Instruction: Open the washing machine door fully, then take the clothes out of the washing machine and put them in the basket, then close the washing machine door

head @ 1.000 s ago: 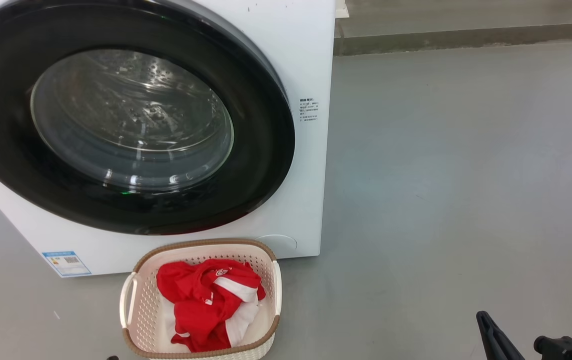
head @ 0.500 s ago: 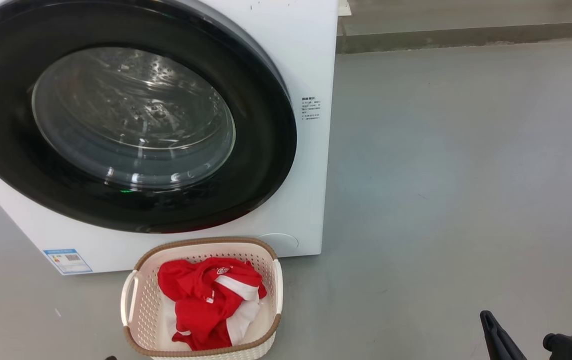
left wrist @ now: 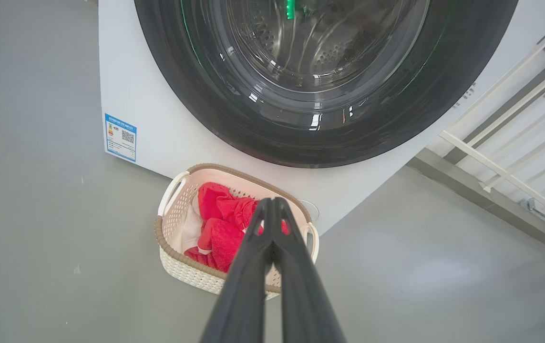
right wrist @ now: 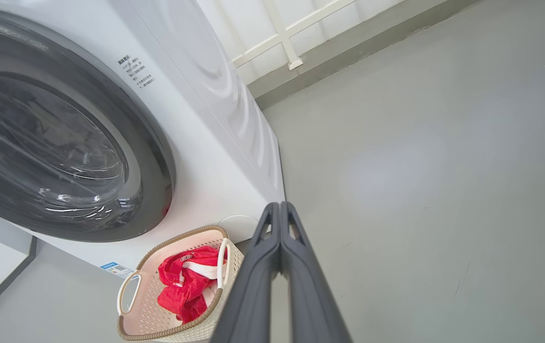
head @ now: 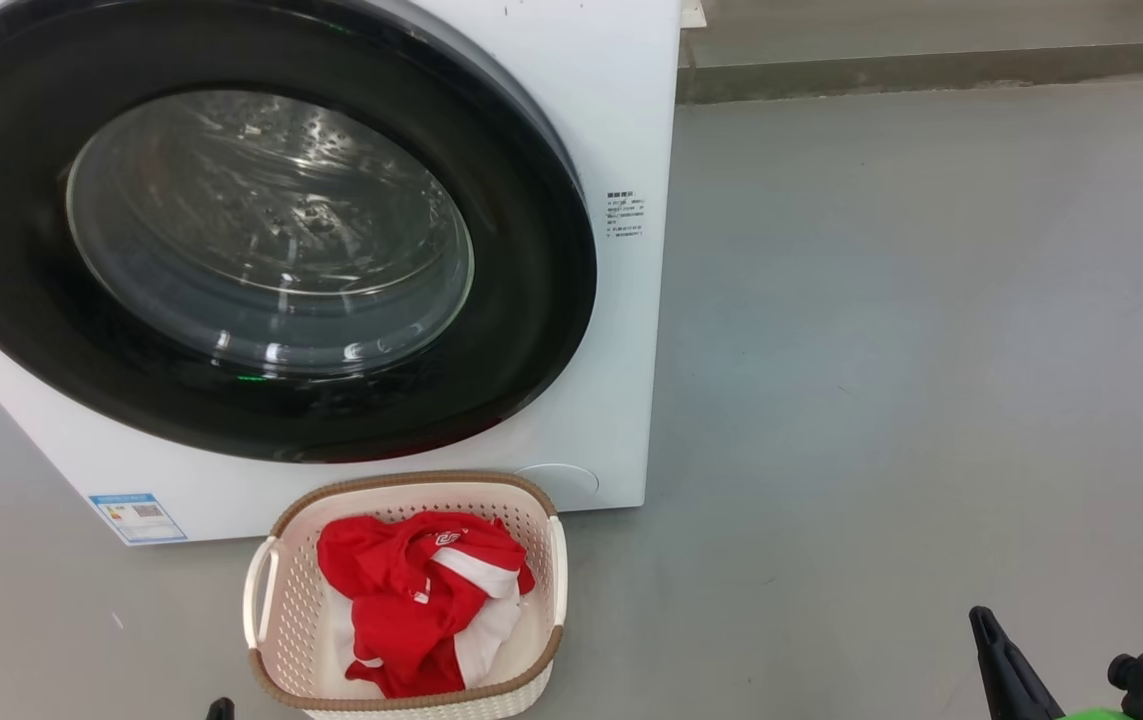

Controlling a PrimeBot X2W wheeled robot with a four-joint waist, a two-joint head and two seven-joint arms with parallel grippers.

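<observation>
Three steps make up this job, and by the look of things all three are done. The big round, black-rimmed, glass-centred washing machine door (head: 271,230) sits shut, flush against the front of the white front-loading washing machine (head: 621,110). The perforated steel drum (left wrist: 320,47) behind the glass looks bare. The bright red-and-white fabric clothes (head: 411,600) lie bunched in the small cream perforated plastic basket (head: 276,610) with the brown woven-look rim. It stands on the grey floor (head: 881,350) just in front of the machine, below the door. The left gripper (left wrist: 271,204) hangs near the basket with its dark fingers pressed together, holding nothing. The right gripper (right wrist: 280,207) is likewise closed and empty, well off to the basket's right. Nothing seems left but to rest the arms.
</observation>
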